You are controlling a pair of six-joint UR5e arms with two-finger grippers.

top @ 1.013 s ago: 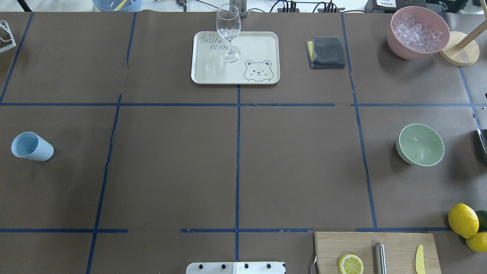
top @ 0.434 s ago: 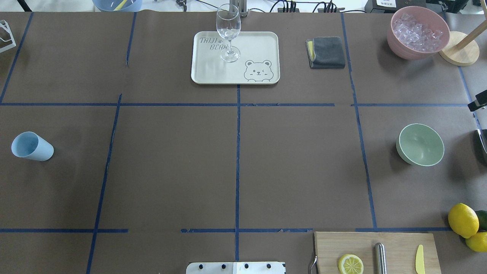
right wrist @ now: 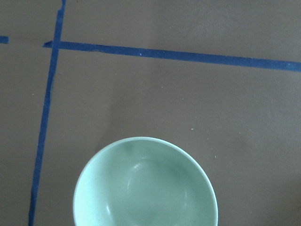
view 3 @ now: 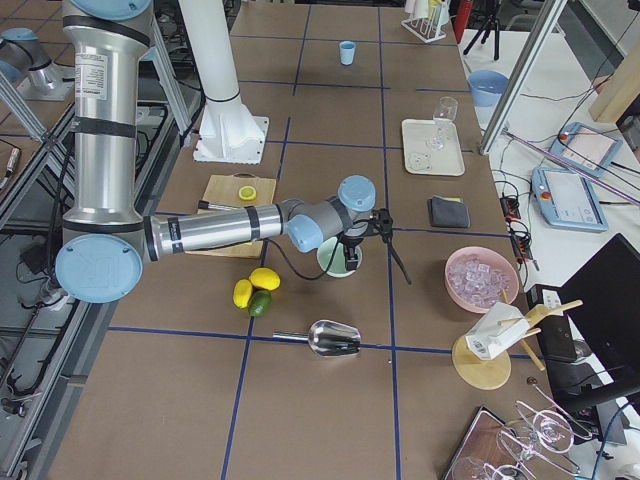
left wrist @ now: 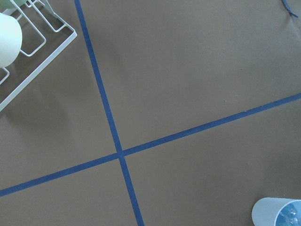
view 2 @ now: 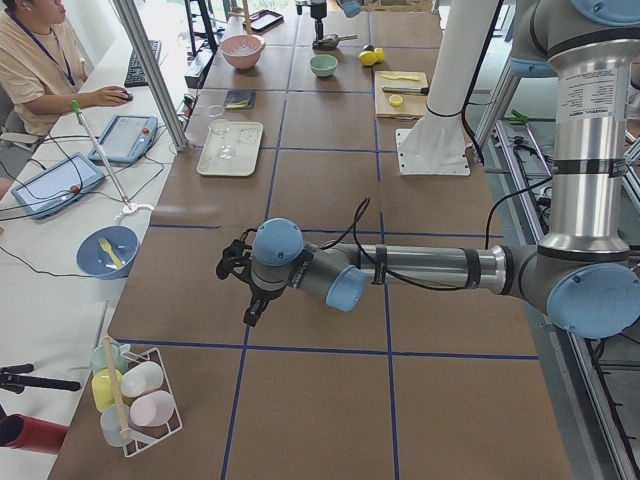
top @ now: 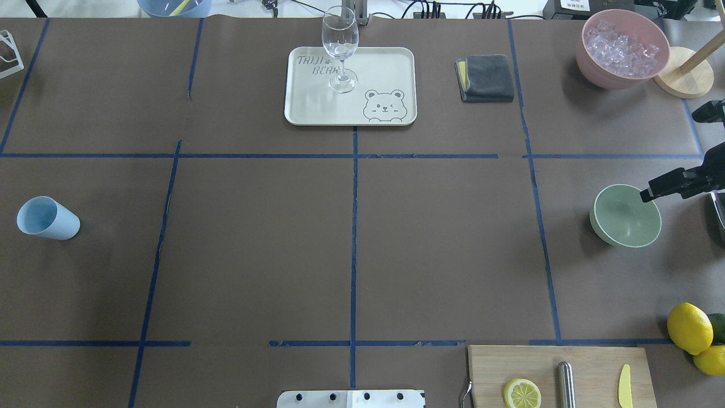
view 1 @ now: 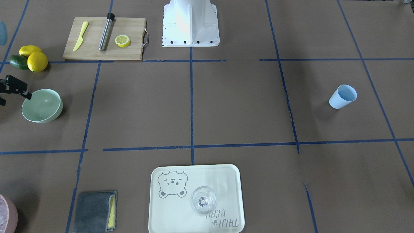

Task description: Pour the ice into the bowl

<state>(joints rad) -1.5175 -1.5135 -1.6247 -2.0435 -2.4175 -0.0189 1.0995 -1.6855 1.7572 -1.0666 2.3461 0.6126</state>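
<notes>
The ice [top: 623, 48] is a heap of clear cubes in a pink bowl [top: 589, 62] at the far right of the table. The mint-green bowl [top: 626, 215] stands empty at the right, closer in, and also shows from above in the right wrist view [right wrist: 146, 186]. My right gripper [top: 671, 156] reaches in from the right edge, open and empty, with one fingertip over the bowl's far right rim. My left gripper [view 2: 245, 280] shows only in the exterior left view, well above the table's left end. It is open.
A metal scoop [view 3: 335, 338] lies on the table beside the green bowl. Lemons and a lime [top: 694, 331] lie beside a cutting board [top: 589, 362]. A tray [top: 391, 68] with a wine glass [top: 340, 48], a grey cloth [top: 487, 76] and a light blue cup [top: 48, 218] stand elsewhere.
My right gripper has come into the overhead view from the right edge and moved leftward until one finger is over the green bowl's rim. Nothing else has moved.
</notes>
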